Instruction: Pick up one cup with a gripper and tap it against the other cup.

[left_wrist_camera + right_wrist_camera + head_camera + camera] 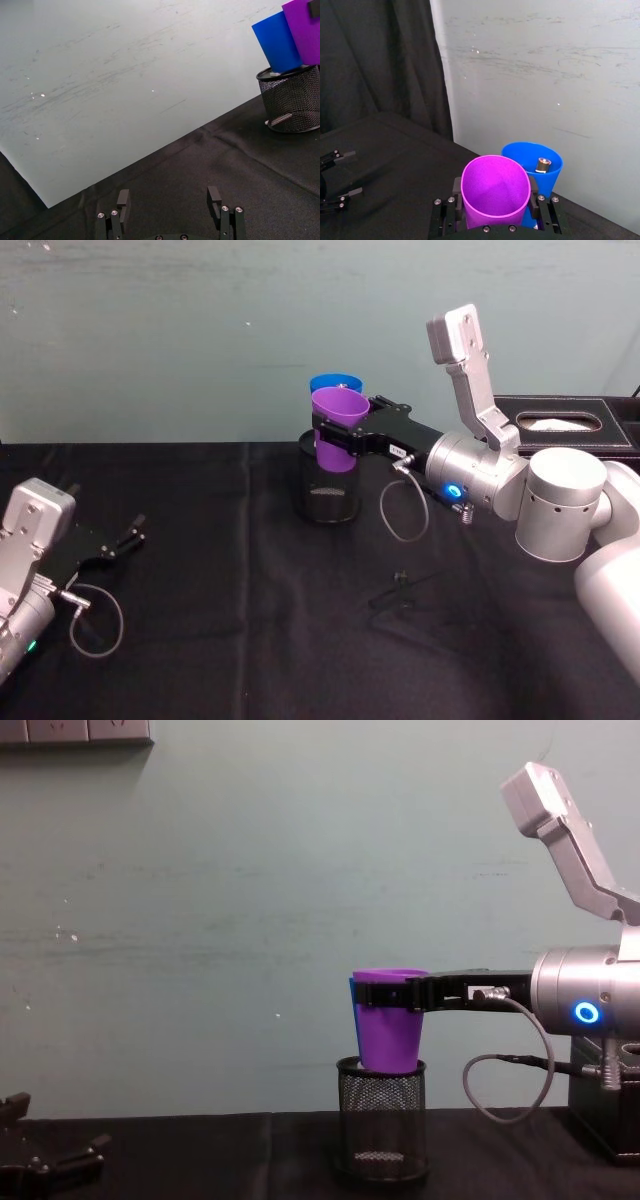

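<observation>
A purple cup (339, 427) is held upright in the air, gripped by its sides in the right hand (334, 433), just above a black mesh holder (330, 490). It sits right beside a blue cup (330, 383) that stands on top of the holder behind it. The left hand (128, 538) rests low over the black surface (250, 640) well to the left, fingers spread wide and holding nothing.

Even, diffuse indoor light; all four views are sharp. The pale wall (200, 920) is brightly lit and scuffed. The black tablecloth (250, 620) absorbs detail. A blue indicator ring (586, 1013) glows behind the right gripper's (325, 437) jaws.
</observation>
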